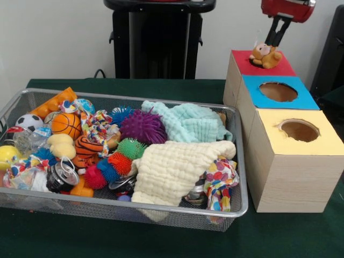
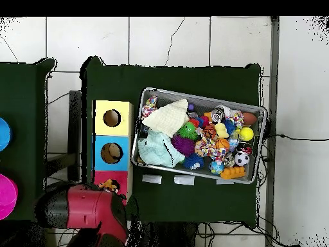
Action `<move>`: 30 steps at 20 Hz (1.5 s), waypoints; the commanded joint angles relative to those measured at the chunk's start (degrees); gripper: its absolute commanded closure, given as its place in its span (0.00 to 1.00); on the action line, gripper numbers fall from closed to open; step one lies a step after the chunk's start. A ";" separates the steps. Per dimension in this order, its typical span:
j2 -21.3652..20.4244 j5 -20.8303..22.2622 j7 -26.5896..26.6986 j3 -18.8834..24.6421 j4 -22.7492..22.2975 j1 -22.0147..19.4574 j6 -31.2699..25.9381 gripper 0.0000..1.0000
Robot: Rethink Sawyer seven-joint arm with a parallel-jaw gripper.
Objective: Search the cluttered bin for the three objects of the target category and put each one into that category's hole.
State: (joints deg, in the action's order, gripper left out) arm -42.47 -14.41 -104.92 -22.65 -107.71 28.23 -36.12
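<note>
Progress: looks like early days, the tan-orange bear-like plush toy point(image 1: 265, 55) is sitting right on the round dark hole with the red-painted surround point(image 1: 255, 63) on the red-topped plywood box point(image 1: 279, 67), not dropped through yet as far as I can tell

Gripper: the black gripper point(image 1: 276, 35) on the red arm hangs straight above the bear, tips just at or barely off its head, can't tell if it's clamped on the toy or already let go, the front view is too tight there and the overhead view hides it under the arm

Bear vs gripper: directly below the tips, half in the opening, leaning a bit toward the blue side

Still in the bin: the large shallow silver wire-mesh basket point(image 1: 243, 161) still has the orange black-striped tiger plush point(image 1: 87, 146) near the middle-left, and a pale yellow plush point(image 1: 61, 145) just beside it

Clutter: purple spiky rubber ball point(image 1: 143, 126), orange basketball point(image 1: 66, 124), a cream muslin cloth point(image 1: 174, 166) and a mint green cloth point(image 1: 188, 122) covering the right half, so stuff could be hidden under there

Other boxes: blue-surround opening point(image 1: 278, 91) and yellow-surround opening point(image 1: 299, 130) sit nearer the camera, not for the plushies

Surface: dark green cloth-covered surface point(image 1: 161, 242), bin and boxes side by side

Left to do: my guess is one nearly done, two to go
</note>
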 commanded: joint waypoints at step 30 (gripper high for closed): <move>6.94 -12.98 -15.41 9.74 -11.85 1.62 14.71 1.00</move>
State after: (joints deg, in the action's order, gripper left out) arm -39.48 -26.14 -105.44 -16.97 -119.86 29.38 -29.72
